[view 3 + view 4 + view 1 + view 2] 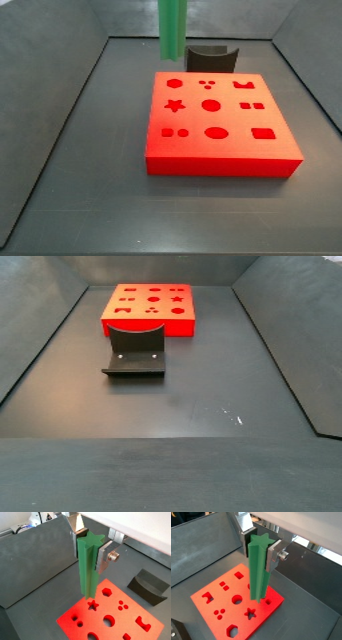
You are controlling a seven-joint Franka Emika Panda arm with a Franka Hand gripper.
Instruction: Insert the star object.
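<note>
Star object [89, 564] hangs upright, clamped in the hand [90, 547], above the red block [113, 614], its holes empty

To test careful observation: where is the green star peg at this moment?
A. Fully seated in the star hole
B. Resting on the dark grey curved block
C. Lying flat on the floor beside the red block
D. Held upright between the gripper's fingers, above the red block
D: in both wrist views the gripper clamps the star object upright, its lower end above the red block, clear of the star hole.
</note>
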